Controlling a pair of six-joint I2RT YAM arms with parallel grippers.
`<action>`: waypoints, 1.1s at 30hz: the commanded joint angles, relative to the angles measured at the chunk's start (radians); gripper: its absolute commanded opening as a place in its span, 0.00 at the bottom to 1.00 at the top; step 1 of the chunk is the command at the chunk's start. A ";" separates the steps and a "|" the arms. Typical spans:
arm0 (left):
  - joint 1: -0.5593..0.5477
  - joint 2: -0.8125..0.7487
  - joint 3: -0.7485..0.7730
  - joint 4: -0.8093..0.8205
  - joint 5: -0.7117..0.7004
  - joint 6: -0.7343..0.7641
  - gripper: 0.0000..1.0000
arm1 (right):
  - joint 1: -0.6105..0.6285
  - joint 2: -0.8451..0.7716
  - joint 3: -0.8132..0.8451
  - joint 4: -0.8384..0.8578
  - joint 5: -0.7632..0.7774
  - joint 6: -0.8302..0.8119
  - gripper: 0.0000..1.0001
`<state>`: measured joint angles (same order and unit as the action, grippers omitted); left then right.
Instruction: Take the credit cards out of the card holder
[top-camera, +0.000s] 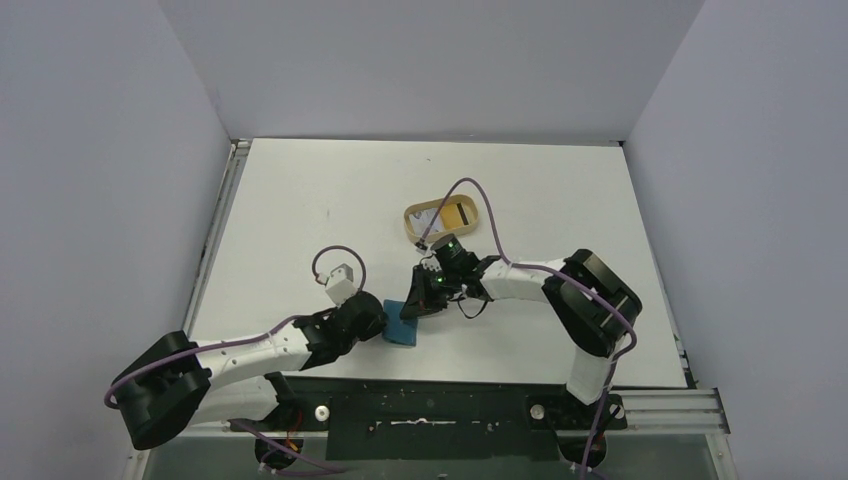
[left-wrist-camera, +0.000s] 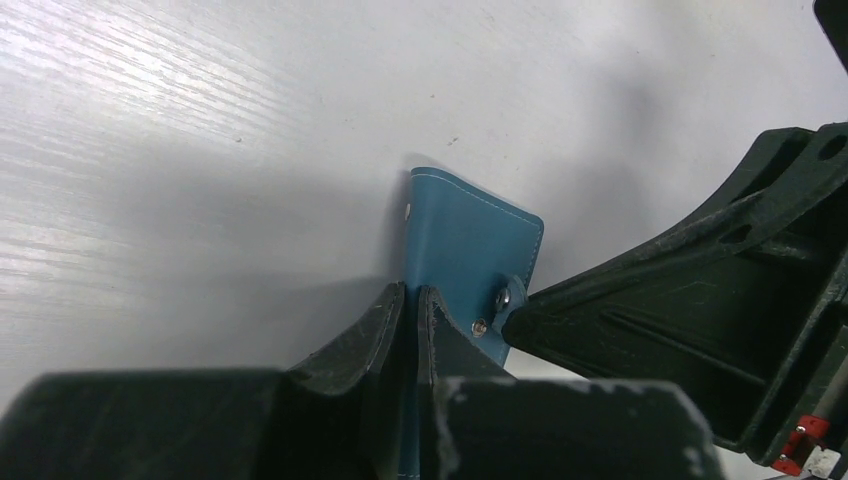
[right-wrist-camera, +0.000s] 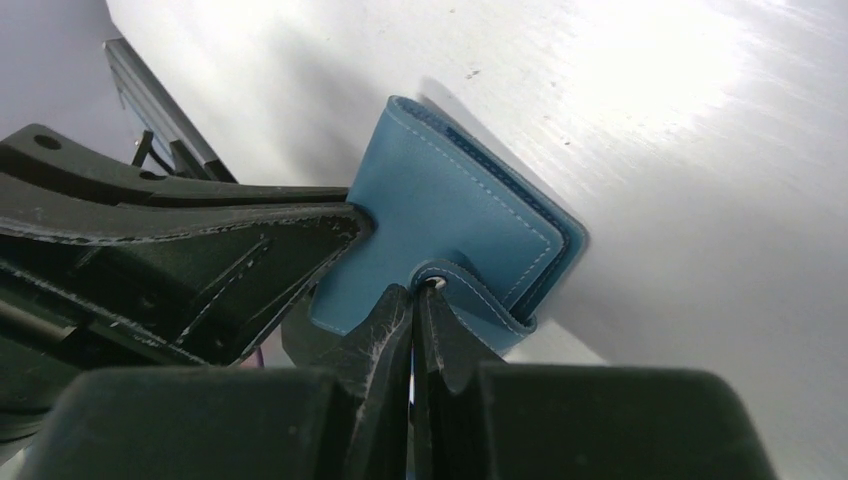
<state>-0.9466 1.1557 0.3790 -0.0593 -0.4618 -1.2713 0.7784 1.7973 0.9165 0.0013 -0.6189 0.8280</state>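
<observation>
Now; left pincer (left-wrist-camera: 412, 300) clamped on card holder (left-wrist-camera: 470, 235); right pincer (right-wrist-camera: 413, 300) pinching snap tab (right-wrist-camera: 472, 290)

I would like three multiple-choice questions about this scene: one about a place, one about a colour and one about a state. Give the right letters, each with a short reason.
1. Seen from the robot's side, where does the tan oval tray lie relative to the card holder?
A) beyond it
B) nearer than it
C) beneath it

2. What colour is the card holder?
A) red
B) teal-blue
C) black

3. What is the right gripper doing?
A) hanging open
B) holding a card
C) pinching the snap tab

Answers:
1 A: the top view shows the tray farther from the arms.
2 B: both wrist views show teal-blue.
3 C: its fingers are closed on the tab.
</observation>
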 joint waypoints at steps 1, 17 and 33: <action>-0.008 -0.012 0.028 -0.028 -0.022 0.010 0.00 | 0.005 0.011 0.059 0.070 -0.078 -0.007 0.00; -0.008 -0.026 0.028 -0.051 -0.032 0.003 0.00 | 0.009 0.063 0.118 -0.130 -0.106 -0.118 0.00; -0.008 -0.022 0.031 -0.051 -0.031 0.001 0.00 | 0.043 0.106 0.157 -0.168 -0.102 -0.127 0.00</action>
<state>-0.9485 1.1458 0.3790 -0.1040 -0.4744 -1.2720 0.7956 1.8839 1.0340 -0.1516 -0.7132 0.7170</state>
